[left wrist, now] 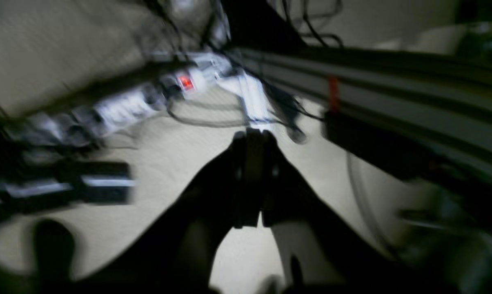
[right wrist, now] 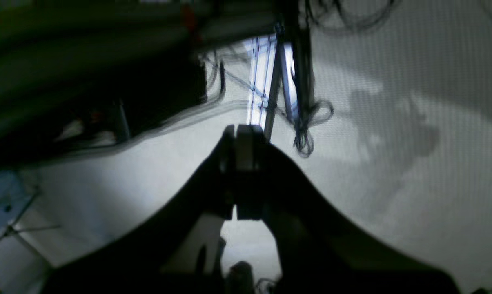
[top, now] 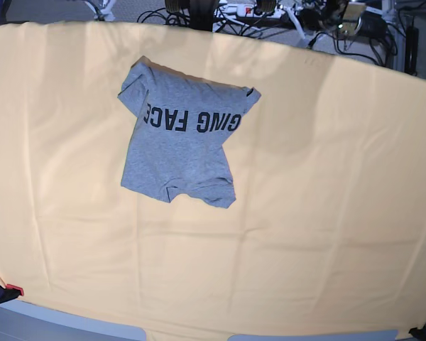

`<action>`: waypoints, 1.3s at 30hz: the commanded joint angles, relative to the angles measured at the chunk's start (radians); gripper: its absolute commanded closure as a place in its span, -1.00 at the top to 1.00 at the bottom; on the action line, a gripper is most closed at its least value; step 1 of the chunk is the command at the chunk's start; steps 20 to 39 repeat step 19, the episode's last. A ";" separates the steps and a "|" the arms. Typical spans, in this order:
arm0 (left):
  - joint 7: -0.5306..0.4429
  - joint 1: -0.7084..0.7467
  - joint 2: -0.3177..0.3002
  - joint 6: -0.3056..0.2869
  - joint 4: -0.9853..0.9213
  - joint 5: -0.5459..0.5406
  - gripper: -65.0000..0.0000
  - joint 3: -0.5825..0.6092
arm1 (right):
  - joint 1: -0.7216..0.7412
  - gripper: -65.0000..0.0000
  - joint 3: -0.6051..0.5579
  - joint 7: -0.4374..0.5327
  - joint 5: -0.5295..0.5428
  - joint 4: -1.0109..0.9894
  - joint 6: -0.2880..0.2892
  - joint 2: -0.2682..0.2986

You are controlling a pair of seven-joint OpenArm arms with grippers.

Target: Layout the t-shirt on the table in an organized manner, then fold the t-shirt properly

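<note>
I see the grey t-shirt (top: 181,145) lying rumpled, partly bunched, near the counter's (top: 326,213) far-left edge, and my left gripper (left wrist: 252,134) and right gripper (right wrist: 241,130), both clenched empty, moving off the counter, apparently before layout.

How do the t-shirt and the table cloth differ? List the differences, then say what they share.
The t-shirt is heather grey with black block lettering; the table covering is plain pale yellow-orange. The t-shirt is small and sits toward the far left of the base view; the table spans nearly the whole view. The t-shirt lies rumpled, its hem and one side folded under; the table cloth lies flat with only faint crease lines. Both are soft fabric.
</note>
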 commanded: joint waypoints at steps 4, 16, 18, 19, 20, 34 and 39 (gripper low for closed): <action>-0.163 -0.016 0.078 0.278 -0.028 0.072 -1.00 0.092 | 0.044 -1.00 -0.071 0.002 -0.085 -0.036 -0.204 -0.018; -0.192 0.011 0.182 0.472 -0.028 -0.088 -1.00 0.318 | 0.060 -1.00 -0.238 0.146 -0.164 -0.035 -0.422 -0.151; -0.192 0.014 0.196 0.502 -0.028 -0.086 -1.00 0.317 | 0.060 -1.00 -0.248 0.184 -0.154 -0.036 -0.422 -0.162; -0.192 0.016 0.207 0.527 -0.028 -0.085 -1.00 0.311 | 0.061 -1.00 -0.254 0.198 -0.155 -0.036 -0.423 -0.166; -0.192 0.016 0.207 0.527 -0.028 -0.085 -1.00 0.311 | 0.061 -1.00 -0.254 0.198 -0.155 -0.036 -0.423 -0.166; -0.192 0.016 0.207 0.527 -0.028 -0.085 -1.00 0.311 | 0.061 -1.00 -0.254 0.198 -0.155 -0.036 -0.423 -0.166; -0.192 0.016 0.207 0.527 -0.028 -0.085 -1.00 0.311 | 0.061 -1.00 -0.254 0.198 -0.155 -0.036 -0.423 -0.166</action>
